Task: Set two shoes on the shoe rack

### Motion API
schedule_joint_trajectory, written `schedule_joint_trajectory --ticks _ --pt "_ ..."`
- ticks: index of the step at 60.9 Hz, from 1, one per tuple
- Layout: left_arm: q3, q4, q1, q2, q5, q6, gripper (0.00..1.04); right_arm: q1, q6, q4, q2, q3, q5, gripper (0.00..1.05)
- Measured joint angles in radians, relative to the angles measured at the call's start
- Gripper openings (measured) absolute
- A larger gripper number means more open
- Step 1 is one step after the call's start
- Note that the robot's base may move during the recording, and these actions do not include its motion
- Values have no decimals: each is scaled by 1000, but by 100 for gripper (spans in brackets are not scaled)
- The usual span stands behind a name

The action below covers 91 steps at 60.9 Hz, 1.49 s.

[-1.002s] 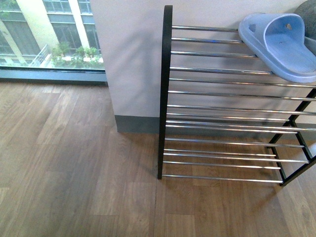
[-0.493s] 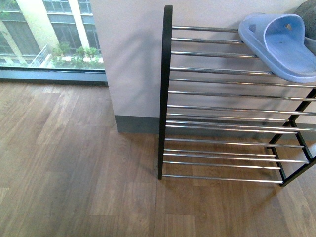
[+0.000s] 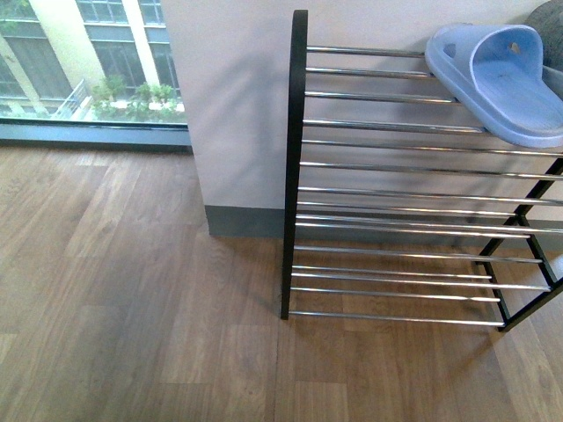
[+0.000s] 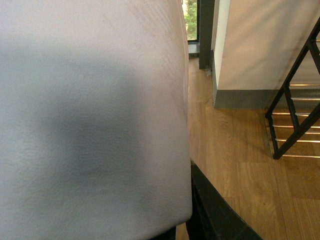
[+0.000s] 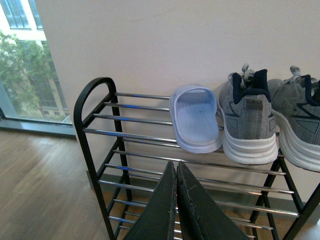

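**Three shoes on the top tier**

Your right gripper (image 5: 176,172) is pressed closed on nothing, just before the shoe rack (image 5: 95,130). Past it, up top, both grey sneakers (image 5: 247,117) (image 5: 297,120) sit beside a blue slipper (image 5: 194,117). Lower tiers are bare. Your left gripper is unseen behind a pale cushion (image 4: 90,120).

Top tier left of slipper (image 5: 195,117) free (sneakers (image 5: 248,120) crowd right).

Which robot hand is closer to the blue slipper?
Probably the right. Its closed fingers face the blue slipper on the shoe rack. The left wrist view shows only the rack's edge; its gripper is unseen.
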Motion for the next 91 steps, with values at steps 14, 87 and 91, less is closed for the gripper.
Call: schedule_joint_trajectory --ticks 14,87,91 --pt "0 0 0 0 0 0 2 0 -1 0 0 0 0 32" --pt "371 470 -406 718 -88 -380 2 0 0 -2 -2 0 3 95" --pt "462 467 -442 845 -111 -409 2 0 0 -2 -2 0 3 95"
